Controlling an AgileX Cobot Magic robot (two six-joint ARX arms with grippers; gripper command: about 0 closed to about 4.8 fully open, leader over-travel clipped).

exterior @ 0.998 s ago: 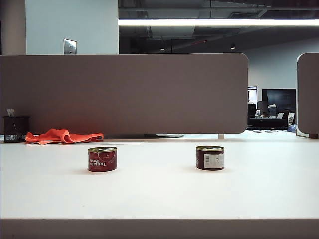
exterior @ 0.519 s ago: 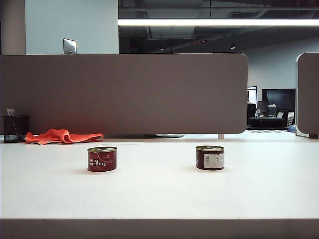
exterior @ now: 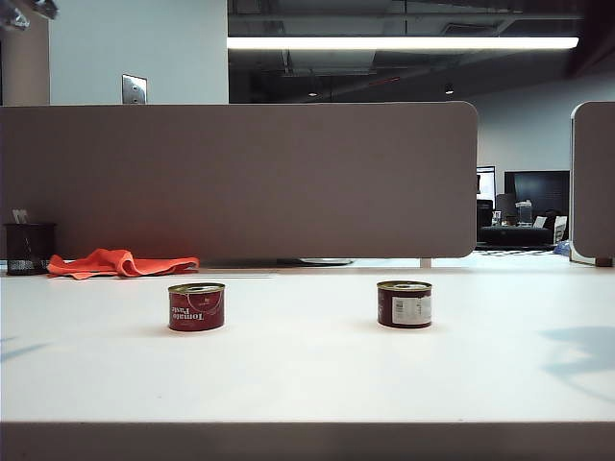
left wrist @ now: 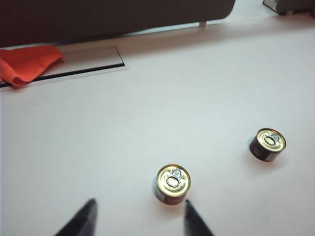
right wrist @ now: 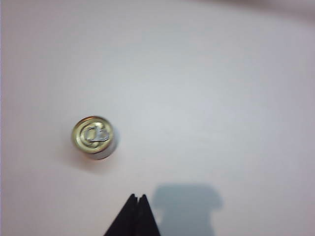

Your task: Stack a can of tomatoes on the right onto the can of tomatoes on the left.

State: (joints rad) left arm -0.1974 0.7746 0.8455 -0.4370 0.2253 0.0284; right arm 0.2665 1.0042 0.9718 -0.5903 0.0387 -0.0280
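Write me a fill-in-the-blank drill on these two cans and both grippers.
1. The left gripper hangs above the table with its fingers ____.
2. The right gripper has its fingers pressed ____.
3. The right can stands ____ from the left can.
4. Behind the left can lies an ____ cloth.

Missing words: apart; together; apart; orange

You face a brown partition [exterior: 240,182] along the white desk's [exterior: 307,375] far edge. Above it runs a fluorescent strip light [exterior: 404,43]; a pale wall [exterior: 139,48] stands behind, left.
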